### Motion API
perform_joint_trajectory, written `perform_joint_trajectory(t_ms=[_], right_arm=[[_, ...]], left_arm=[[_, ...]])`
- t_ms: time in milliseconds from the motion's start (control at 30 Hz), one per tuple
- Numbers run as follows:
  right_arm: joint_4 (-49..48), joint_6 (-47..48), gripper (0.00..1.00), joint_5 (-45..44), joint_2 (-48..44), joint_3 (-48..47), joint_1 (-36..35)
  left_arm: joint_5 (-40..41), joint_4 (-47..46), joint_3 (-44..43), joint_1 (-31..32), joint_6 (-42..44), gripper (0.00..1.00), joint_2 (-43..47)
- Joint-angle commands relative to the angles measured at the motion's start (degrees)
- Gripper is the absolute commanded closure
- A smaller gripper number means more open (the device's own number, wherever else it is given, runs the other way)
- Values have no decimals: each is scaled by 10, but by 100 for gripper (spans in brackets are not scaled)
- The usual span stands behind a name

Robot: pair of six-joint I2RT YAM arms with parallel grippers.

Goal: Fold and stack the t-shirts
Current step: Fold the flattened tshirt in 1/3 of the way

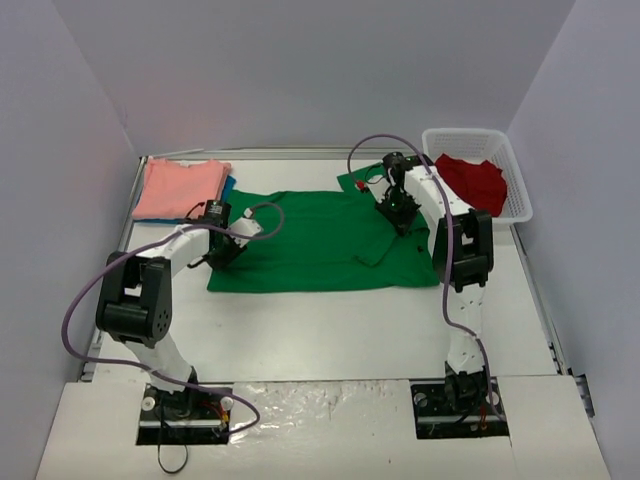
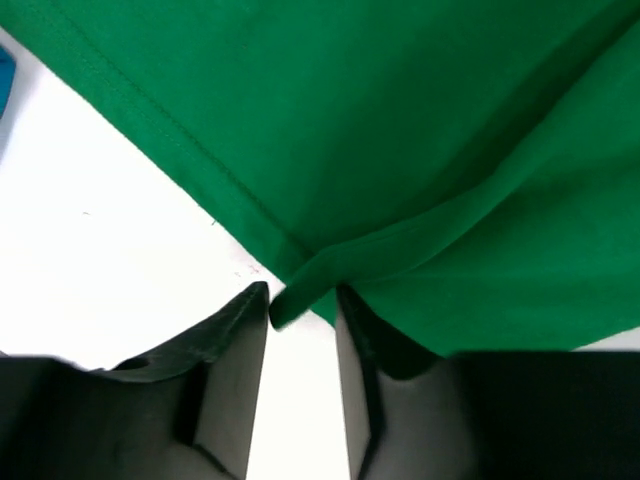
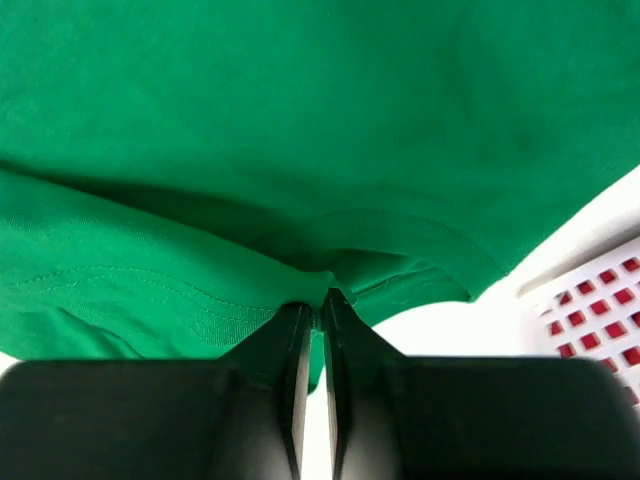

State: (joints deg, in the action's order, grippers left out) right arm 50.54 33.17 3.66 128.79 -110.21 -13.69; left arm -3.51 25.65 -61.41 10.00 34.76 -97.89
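Well, the bright green soft cloth t-shirt (image 1: 310, 245) lay spread across the middle of the white table (image 1: 330, 320), mostly flat, with a flap doubled over on its right side. My left claw (image 2: 300, 300) sat at the shirt's left edge, its jaws standing partly apart. A folded corner of the hem poked in between the tips, but neither finger pressed on it, so I counted that claw as holding nothing. My right claw (image 3: 315, 305) was over on the far right part of the shirt, pinched all but closed on a thin ridge of the green cloth.

In the far left corner, the salmon-pink folded t-shirt (image 1: 180, 187) rested on top of the teal-blue t-shirt (image 1: 229, 186), of which only an edge showed. The red crumpled t-shirt (image 1: 472, 180) sat inside the white plastic mesh basket (image 1: 470, 133) at the far right.

I judged the green shirt to be light and limp, with no stiffness at all. It would sag and drag from wherever I lifted it, and a one-handed pull would likely skew it. The stitched hems and seams looked like the best holds, since the doubled cloth there gives a thicker bite. Two matching corners taken together should keep the fold square.
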Motion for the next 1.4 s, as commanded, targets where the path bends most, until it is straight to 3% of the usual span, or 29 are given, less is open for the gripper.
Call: perform_joint_trajectory(t_ms=[0, 133, 200, 333, 567, 767, 833, 1000, 1133, 1367], right_arm=[[12, -3, 94, -14, 12, -32, 8], [4, -6, 84, -19, 25, -48, 12], [-7, -13, 70, -30, 30, -54, 15], [-14, -20, 53, -38, 32, -55, 17], [-68, -35, 48, -57, -27, 1, 17], [-78, -32, 60, -45, -109, 81, 13], [-82, -32, 69, -42, -142, 119, 12], [-91, -35, 75, -10, -206, 193, 10], [-92, -38, 100, 12, -219, 225, 6], [-101, -49, 100, 63, -197, 243, -3]], left_arm=[[17, -5, -21, -5, -6, 67, 11], [27, -6, -13, -9, -7, 60, 35], [30, -1, -10, -10, -9, 60, 46], [30, 9, -1, -11, -12, 59, 66], [44, 17, 17, -13, -18, 59, 106], [42, 34, 23, -16, -31, 59, 145], [39, 38, 30, -17, -35, 59, 162], [35, 47, 41, -17, -48, 59, 190], [13, 53, 53, -18, -58, 59, 208], [-28, 56, 81, -18, -77, 59, 226]])
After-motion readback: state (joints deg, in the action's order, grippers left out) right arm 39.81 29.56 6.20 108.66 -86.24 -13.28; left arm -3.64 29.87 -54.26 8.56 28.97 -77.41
